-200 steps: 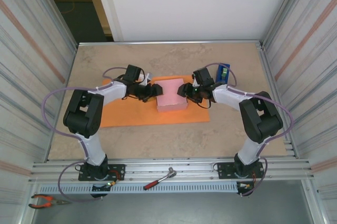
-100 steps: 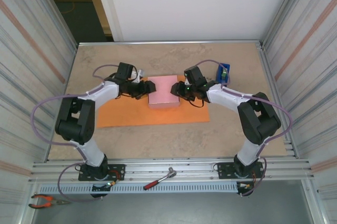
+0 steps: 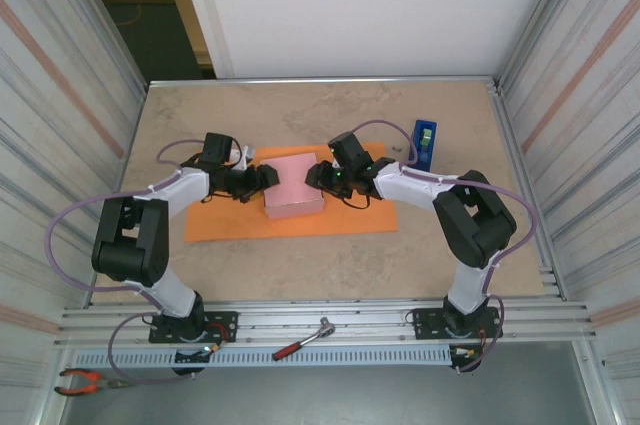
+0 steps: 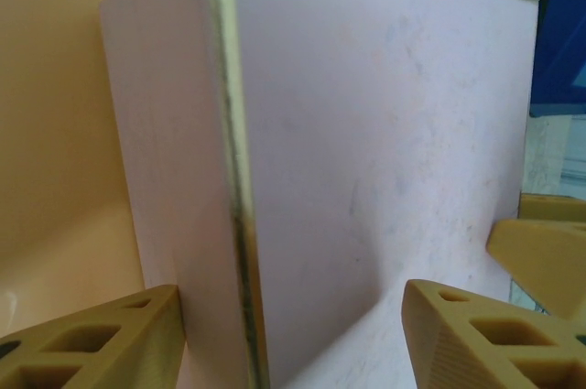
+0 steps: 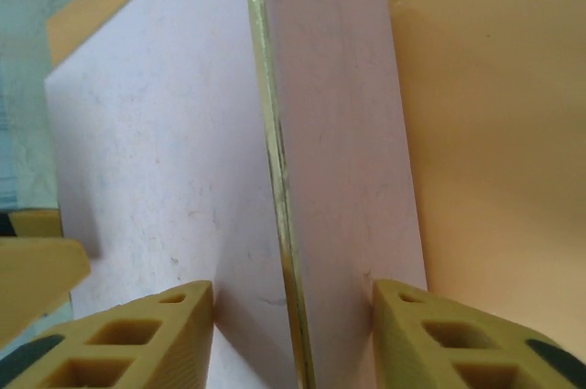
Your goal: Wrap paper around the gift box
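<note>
**A:** What stands between the fingers (image 5: 119, 339) of the right gripper (image 5: 293, 290)?

**B:** The gift box (image 5: 156, 160), pale pink and seen edge-on. It shows a broad face at left and a narrower face at right, divided by a thin gilt edge (image 5: 270, 133) running top to bottom.

**A:** And the fingers themselves?

**B:** Tan, with hollow cells, one on each side of that edge. Their tips lie against the box, but I cannot tell whether they clamp it.

**A:** Around the box?

**B:** The paper (image 5: 494, 114), plain orange, lies to the right and appears again at upper left. A separate tan piece (image 5: 37, 270) juts in at the left margin.
</note>
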